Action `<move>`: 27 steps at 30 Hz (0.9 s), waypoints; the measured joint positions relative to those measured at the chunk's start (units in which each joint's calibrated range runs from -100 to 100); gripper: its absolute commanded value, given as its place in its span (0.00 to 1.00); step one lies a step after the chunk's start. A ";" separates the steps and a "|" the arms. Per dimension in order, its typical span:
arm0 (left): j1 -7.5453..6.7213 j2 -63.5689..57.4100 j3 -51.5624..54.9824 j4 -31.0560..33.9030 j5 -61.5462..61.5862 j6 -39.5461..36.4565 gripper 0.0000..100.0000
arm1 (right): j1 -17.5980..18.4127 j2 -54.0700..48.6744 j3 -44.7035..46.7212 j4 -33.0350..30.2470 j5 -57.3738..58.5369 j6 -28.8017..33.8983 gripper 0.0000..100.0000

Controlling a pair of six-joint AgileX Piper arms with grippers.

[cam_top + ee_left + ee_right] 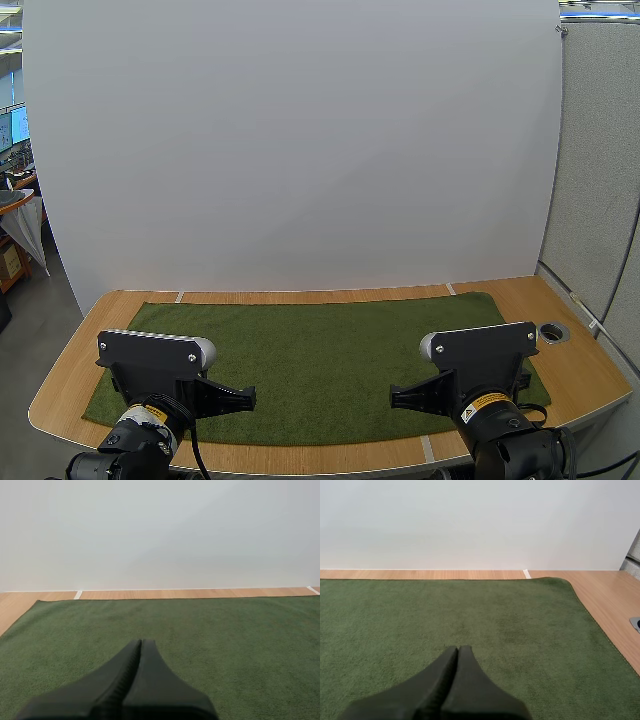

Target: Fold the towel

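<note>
Axis of the flat green terry towel (320, 350) runs 9 to 3 o'clock across the wooden worktop (585, 375); left end effector (250, 398) and right end effector (393, 398), both pressed together, hang near its 6 o'clock edge

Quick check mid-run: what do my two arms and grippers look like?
The left arm and right arm are black, each bearing a yellow-and-white label. The left gripper and right gripper each have two matte black tapering fingers, ribbed inside.
</note>
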 measured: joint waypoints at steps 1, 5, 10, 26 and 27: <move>0.00 0.00 0.00 0.00 0.00 0.00 0.00 | 0.00 0.00 0.00 0.00 0.00 0.00 0.00; 0.00 0.00 0.00 0.00 0.00 0.00 0.00 | 0.00 0.00 0.00 0.00 0.00 0.00 0.00; 0.00 0.00 0.00 0.00 0.00 0.00 0.00 | 4.27 -0.14 0.00 0.22 0.37 0.12 0.00; 0.00 0.00 0.00 0.00 0.00 0.00 0.00 | 4.27 -0.14 0.00 0.44 0.37 0.12 0.00; 0.00 0.00 0.00 0.00 0.00 0.00 0.00 | 4.27 -0.14 0.00 0.44 0.37 0.12 0.00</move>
